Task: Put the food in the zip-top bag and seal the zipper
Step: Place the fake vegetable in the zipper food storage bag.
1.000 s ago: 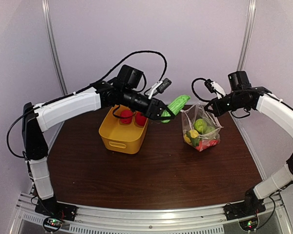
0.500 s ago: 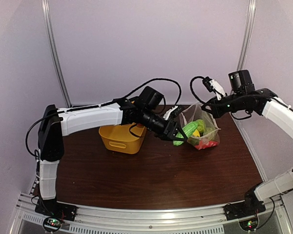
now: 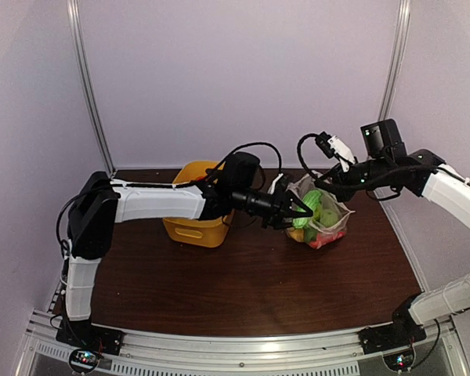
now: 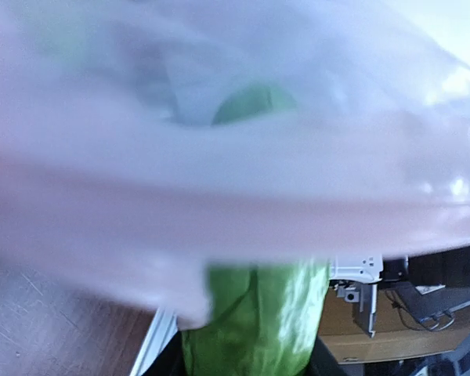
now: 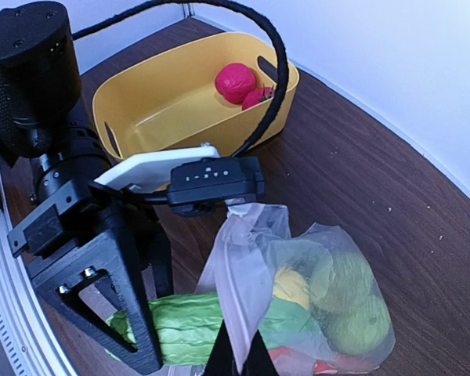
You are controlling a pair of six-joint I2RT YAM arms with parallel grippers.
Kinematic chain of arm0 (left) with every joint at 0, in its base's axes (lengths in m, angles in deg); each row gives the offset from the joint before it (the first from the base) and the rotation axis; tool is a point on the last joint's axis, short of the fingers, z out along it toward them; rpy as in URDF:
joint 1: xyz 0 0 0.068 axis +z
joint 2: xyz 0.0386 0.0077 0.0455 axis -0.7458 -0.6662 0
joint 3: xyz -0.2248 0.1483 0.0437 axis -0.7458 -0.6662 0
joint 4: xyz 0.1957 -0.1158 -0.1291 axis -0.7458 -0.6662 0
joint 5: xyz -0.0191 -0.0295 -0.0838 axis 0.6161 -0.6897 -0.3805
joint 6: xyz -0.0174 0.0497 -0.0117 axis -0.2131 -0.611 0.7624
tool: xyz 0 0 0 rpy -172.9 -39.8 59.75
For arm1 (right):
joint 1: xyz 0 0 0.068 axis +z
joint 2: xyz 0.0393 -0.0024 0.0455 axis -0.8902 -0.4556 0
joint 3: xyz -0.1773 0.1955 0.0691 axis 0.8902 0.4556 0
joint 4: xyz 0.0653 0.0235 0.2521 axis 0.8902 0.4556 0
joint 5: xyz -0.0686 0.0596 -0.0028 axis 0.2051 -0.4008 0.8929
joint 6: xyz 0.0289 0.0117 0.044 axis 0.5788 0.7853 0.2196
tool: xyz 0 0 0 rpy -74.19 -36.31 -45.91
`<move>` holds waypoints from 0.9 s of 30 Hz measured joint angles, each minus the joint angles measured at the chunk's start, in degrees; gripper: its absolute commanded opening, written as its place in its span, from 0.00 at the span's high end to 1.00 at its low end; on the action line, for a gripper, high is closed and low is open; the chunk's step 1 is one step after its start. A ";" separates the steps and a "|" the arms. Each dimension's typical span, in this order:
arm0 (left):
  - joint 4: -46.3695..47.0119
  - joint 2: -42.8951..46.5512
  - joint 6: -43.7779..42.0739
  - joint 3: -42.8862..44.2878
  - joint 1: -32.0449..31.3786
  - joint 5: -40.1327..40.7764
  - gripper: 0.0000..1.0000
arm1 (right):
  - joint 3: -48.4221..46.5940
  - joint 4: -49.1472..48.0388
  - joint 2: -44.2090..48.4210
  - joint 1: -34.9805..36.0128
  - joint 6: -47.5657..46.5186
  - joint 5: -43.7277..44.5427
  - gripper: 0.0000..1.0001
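Observation:
The clear zip-top bag (image 3: 329, 223) stands at the right on the table, with green, yellow and red toy food inside. My right gripper (image 3: 330, 185) is shut on the bag's upper edge and holds it up, as the right wrist view (image 5: 239, 359) shows. My left gripper (image 3: 296, 210) is shut on a green cucumber (image 3: 309, 205) and holds it at the bag's mouth. In the right wrist view the cucumber (image 5: 184, 329) lies with its far end under the bag's plastic (image 5: 329, 274). In the left wrist view the cucumber (image 4: 258, 321) meets blurred plastic (image 4: 219, 196). The zipper strip is not distinguishable.
A yellow basket (image 3: 189, 229) stands left of the bag, behind my left arm. In the right wrist view the basket (image 5: 141, 110) holds two red round toy foods (image 5: 235, 79). The left wrist's camera and cable (image 5: 207, 182) hang just above the bag's mouth.
My left arm has swung right and down, carrying the cucumber to the bag's mouth. My right gripper has shifted slightly left and lower with the bag's edge.

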 measured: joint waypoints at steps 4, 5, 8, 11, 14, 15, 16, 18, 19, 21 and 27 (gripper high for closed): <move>13.22 -0.57 12.57 -6.29 -0.17 0.17 0.94 | 1.92 -0.42 0.46 1.09 -0.15 1.03 1.00; 14.91 -0.59 14.67 -6.86 -0.24 0.70 0.94 | 2.25 -0.87 0.46 1.09 -0.22 1.73 1.00; 18.88 0.02 17.99 -7.74 -0.26 2.45 0.93 | 2.49 -1.97 0.44 1.09 -0.20 3.85 1.00; 17.51 2.49 17.00 -8.74 -0.26 4.61 0.93 | 2.36 -2.67 0.35 1.09 -0.11 5.55 1.00; 10.73 5.35 11.15 -7.65 -0.28 7.13 0.93 | 0.50 -2.64 -0.76 1.09 0.04 8.33 1.00; 8.24 5.88 8.90 -6.75 -0.33 8.07 0.93 | -0.26 -2.75 -1.27 1.09 0.07 9.18 1.00; 4.66 6.19 5.99 -5.25 -0.37 9.31 0.93 | -1.29 -2.80 -1.92 1.09 0.26 10.27 1.00; -2.19 6.29 0.31 -1.88 -0.37 12.68 0.93 | -2.93 -3.30 -3.17 1.09 0.94 12.37 1.00; -5.07 6.38 -2.16 -0.70 -0.42 14.34 0.94 | -3.63 -3.48 -3.80 1.09 1.22 13.09 1.00; -7.98 6.80 -5.35 -0.07 -0.35 16.61 0.95 | -5.01 -3.56 -5.01 1.09 2.25 13.94 1.00; -6.54 5.62 -4.26 0.92 0.07 15.96 0.86 | -8.79 -3.56 -8.61 1.40 4.24 14.01 1.00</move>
